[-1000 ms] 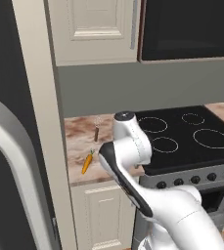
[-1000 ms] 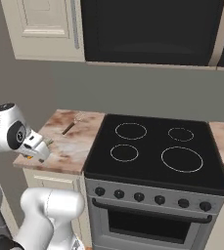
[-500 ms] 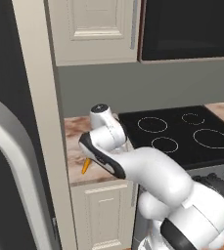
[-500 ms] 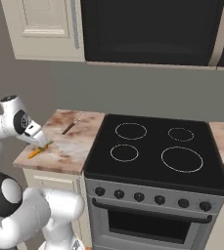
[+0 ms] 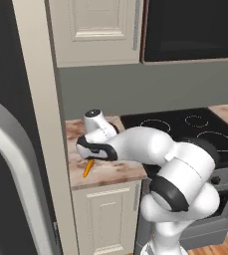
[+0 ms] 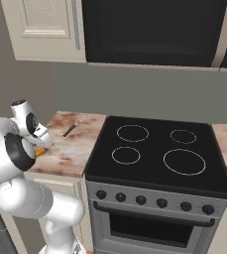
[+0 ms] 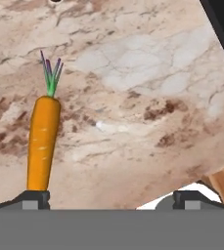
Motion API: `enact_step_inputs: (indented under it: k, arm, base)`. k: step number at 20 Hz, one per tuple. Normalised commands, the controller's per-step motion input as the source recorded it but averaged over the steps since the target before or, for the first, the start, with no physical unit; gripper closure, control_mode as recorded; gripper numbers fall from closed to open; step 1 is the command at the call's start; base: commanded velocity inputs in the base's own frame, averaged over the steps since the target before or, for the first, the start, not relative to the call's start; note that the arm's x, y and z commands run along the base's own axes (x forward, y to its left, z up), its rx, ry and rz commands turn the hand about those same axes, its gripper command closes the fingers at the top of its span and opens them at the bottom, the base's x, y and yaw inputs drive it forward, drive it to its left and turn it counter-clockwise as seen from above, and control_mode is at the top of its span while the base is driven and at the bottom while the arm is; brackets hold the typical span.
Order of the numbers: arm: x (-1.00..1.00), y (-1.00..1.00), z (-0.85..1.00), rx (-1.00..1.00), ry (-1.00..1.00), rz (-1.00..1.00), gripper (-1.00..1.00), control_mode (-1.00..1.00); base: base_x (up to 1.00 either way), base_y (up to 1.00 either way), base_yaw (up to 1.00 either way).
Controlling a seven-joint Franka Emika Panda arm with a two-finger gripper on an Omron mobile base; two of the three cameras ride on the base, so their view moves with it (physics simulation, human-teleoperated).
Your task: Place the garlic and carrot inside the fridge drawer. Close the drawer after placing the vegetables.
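Where marble veins run [image 7: 147, 63], tapered orange carrot [image 7: 42, 141]

Soft, even rendered light is falling across the marble counter [image 7: 133, 73], casting almost no shadows. No glare is showing. Everything is staying sharp, though the fridge side is sitting dim.
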Motion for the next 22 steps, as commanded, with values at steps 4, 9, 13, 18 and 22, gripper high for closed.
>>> enact_step_inputs:
  k: [4, 9, 13, 18, 22]
  arm:
    - [0.40, 0.03, -0.52, 0.00, 0.00, 0.00, -1.00, -1.00]
    - [0.26, 0.00, -0.18, 0.08, 0.00, 0.03, -1.00, -1.00]
    - [0.09, 0.02, -0.08, 0.11, 0.00, 0.02, -1.00, -1.00]
    - [0.00, 0.01, -0.28, 0.09, 0.00, 0.04, -1.00, -1.00]
    - [0.00, 0.00, -0.36, 0.09, 0.00, 0.07, -1.00, -1.00]
  base:
    - [0.00, 0.00, 0.00]
    - [0.00, 0.00, 0.00]
    - [0.00, 0.00, 0.00]
    - [0.00, 0.00, 0.00]
    - [0.00, 0.00, 0.00]
